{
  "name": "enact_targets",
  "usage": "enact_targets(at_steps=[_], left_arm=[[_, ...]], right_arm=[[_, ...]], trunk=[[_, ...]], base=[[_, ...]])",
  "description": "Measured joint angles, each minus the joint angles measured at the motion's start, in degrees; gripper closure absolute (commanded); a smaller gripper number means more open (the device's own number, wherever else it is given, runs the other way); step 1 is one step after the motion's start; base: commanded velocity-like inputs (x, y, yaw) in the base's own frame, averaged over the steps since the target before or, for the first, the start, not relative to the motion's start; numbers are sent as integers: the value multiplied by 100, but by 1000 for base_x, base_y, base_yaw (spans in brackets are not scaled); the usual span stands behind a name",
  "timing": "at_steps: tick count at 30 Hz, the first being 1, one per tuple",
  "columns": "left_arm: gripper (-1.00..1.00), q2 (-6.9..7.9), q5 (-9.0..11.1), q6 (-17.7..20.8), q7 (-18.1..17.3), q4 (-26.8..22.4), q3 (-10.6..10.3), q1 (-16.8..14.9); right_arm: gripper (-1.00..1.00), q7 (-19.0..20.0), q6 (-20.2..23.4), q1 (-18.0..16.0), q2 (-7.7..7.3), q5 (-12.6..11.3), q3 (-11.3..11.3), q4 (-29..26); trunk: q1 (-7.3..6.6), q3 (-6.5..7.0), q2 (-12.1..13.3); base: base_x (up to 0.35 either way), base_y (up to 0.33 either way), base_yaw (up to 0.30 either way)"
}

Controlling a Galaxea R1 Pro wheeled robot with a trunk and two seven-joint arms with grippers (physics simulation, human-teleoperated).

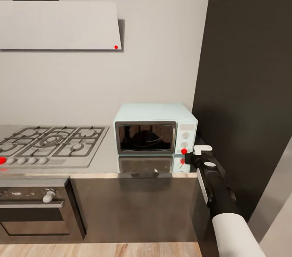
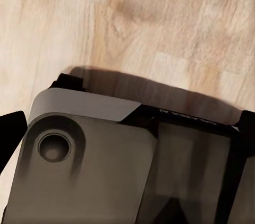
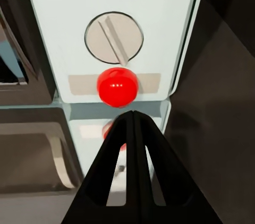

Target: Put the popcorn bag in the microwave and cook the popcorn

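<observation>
Head view: microwave [image 1: 155, 129] stands between hob [image 1: 50, 145] and dark panel [image 1: 247, 86]

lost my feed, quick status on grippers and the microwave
Right gripper shut, tip just short of the red button. Microwave door closed on the countertop. Nothing in the way.

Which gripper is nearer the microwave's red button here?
Right. The right gripper, fingers shut, points at the red button just short of it. The left wrist view looks down at wooden floor.

Mint microwave [image 1: 155, 129] (door shut) on countertop [image 1: 107, 159]
</observation>
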Motion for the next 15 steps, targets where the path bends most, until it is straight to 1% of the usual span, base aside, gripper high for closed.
enact_targets(at_steps=[3,7,15], left_arm=[[-100,0,0,-3,-1,0,0,0],[-100,0,0,-1,0,0,0,-1],[-100,0,0,-4,0,0,0,0]], right_arm=[[100,-1,-2,-1,0,0,0,20],[100,-14,-7,-1,-1,25,2,220],[100,-18,-8,0,-8,36,1,271]], trunk=[[1,0,0],[1,0,1],[1,0,0]], base=[[26,0,0],[5,0,0],[0,0,0]])
